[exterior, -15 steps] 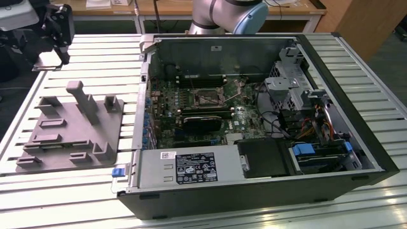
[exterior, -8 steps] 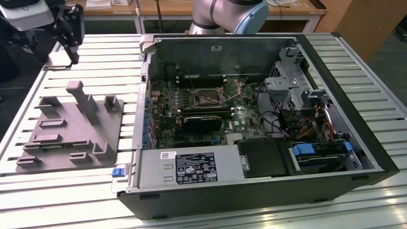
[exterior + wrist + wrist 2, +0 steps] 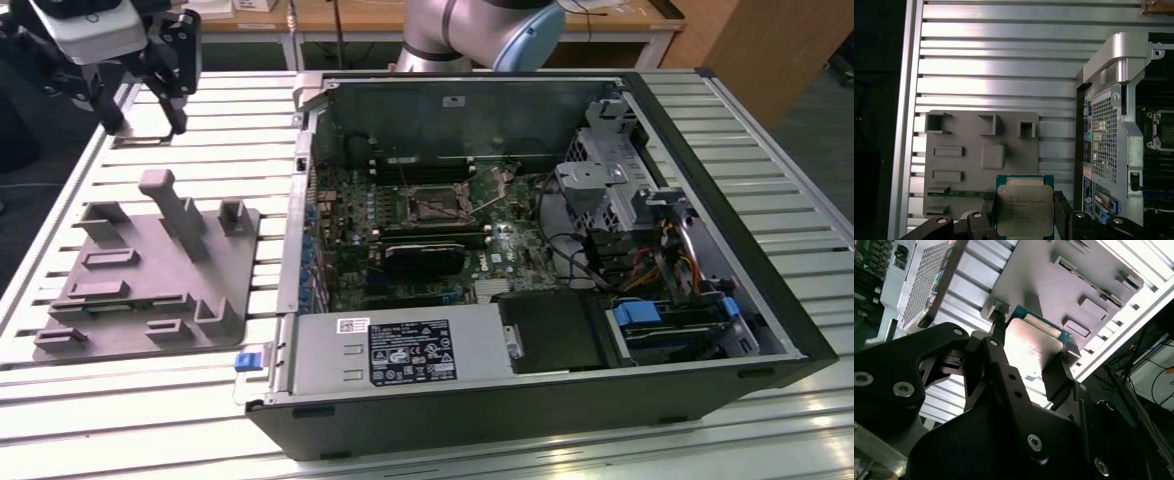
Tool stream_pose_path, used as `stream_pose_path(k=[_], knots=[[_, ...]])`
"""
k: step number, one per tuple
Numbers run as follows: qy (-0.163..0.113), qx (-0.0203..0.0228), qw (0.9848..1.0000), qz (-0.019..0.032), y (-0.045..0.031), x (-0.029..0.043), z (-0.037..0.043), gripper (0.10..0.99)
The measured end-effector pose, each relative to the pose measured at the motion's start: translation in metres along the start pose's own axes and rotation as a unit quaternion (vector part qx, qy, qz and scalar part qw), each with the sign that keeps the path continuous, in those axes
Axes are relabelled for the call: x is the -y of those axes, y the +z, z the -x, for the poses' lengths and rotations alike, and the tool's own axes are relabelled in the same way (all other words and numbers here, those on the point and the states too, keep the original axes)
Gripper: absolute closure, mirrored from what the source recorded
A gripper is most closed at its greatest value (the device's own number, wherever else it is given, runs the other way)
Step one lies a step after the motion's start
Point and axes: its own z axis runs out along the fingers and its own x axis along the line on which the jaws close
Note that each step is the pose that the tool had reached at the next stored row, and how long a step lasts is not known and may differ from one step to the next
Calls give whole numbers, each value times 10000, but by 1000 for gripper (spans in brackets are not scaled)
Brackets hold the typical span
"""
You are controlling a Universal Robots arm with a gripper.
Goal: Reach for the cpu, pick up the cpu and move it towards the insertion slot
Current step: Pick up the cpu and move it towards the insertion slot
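In both wrist views the cpu (image 3: 1025,210) (image 3: 1029,342), a thin square chip with a silvery top plate, sits between two black fingers. My gripper (image 3: 1025,216) (image 3: 1030,354) is shut on it by two opposite edges. It hangs above the grey blocky fixture (image 3: 981,160) on the slatted table. In the exterior view the gripper (image 3: 144,122) is high at the far left, above the fixture (image 3: 147,270) and outside the computer case. The insertion slot (image 3: 434,208), a dark square socket with a metal frame, lies on the motherboard in the open case, well to the exterior view's right of the gripper. Its edge shows in the first wrist view (image 3: 1160,131).
The open computer case (image 3: 694,130) has raised metal walls, with a perforated rear panel (image 3: 1106,135) between the gripper and the motherboard. A black card (image 3: 424,258) lies just in front of the socket. A power supply (image 3: 400,350), drive cages and cables crowd the case.
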Motion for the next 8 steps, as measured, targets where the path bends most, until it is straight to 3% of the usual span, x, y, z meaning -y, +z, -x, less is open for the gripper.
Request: stream_pose_path(k=[8], knots=[[2, -23, 10000, 1, -6, 3, 189, 545]])
